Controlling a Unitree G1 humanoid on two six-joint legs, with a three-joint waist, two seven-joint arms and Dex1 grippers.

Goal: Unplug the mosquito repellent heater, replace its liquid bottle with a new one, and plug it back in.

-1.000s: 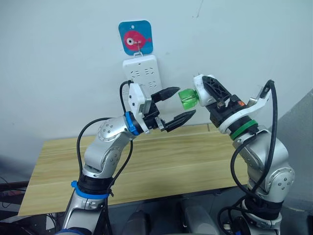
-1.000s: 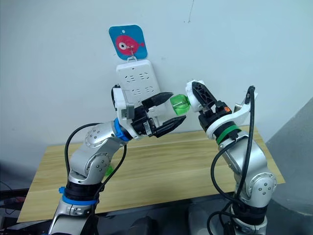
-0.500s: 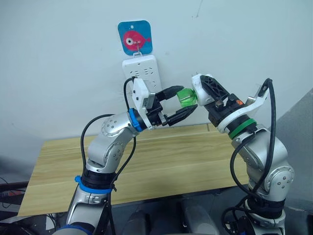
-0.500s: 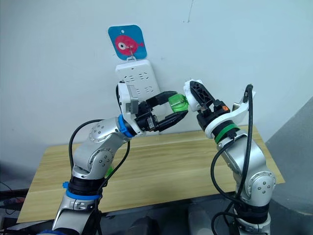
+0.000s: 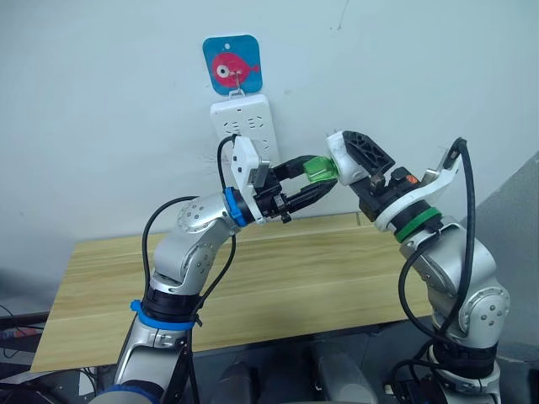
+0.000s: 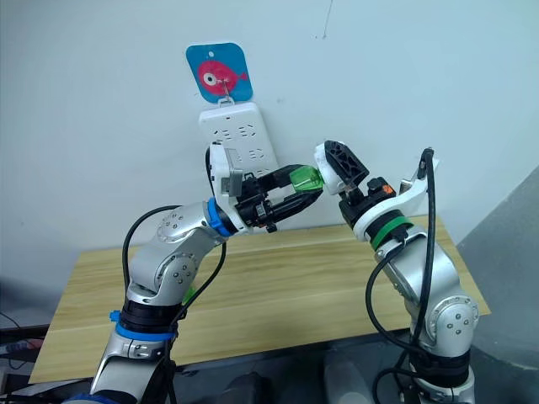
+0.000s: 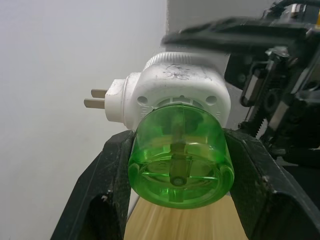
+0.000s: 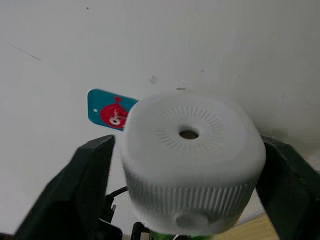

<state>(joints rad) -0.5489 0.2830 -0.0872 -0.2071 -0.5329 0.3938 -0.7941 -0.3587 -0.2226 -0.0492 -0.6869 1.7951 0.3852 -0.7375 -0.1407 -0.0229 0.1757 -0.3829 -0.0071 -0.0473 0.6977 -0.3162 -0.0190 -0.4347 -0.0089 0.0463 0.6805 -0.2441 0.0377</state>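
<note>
One white heater [image 7: 175,90], green bottle [image 7: 180,162] attached

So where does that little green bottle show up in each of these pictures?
Left eye view: the green bottle sits mid-picture, between the left gripper and the white heater.
Right eye view: the bottle sits just right of the power strip.
Left wrist view: centre, seen bottom-on between the black fingers.
Right wrist view: a green sliver at the lower edge, under the heater.
Shared landmark: the heater.
</note>
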